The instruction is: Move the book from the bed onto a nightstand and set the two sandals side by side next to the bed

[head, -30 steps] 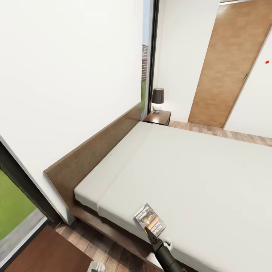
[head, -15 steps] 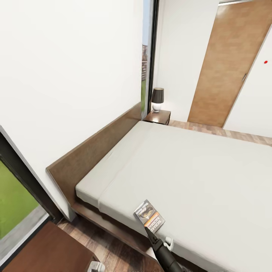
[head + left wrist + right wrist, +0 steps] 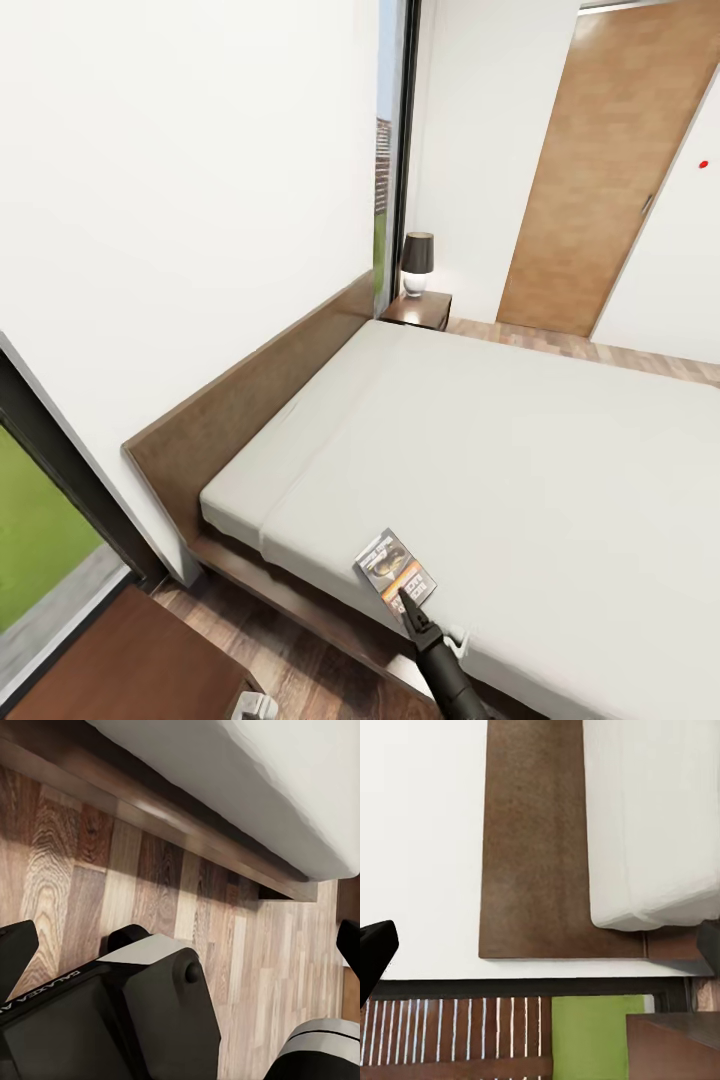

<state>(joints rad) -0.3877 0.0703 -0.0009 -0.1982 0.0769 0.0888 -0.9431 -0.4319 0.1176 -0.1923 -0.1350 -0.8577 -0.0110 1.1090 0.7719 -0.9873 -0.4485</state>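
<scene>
Right hand [image 3: 408, 598], fingers apart, is in the air, pointing at the headboard and wall, not at the book; the book is lying lengthwise away on the bed [image 3: 520, 440]

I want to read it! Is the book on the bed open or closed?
Closed. The book lies flat on the bed near its edge, front cover facing up, no pages showing.

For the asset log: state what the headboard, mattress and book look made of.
Headboard: brown wood, matte, faint grain showing. Mattress: smooth whitish-grey fabric or foam by its soft rounded edges; no weave is visible. Book: thin paperback with a printed, apparently slightly glossy cover.
</scene>
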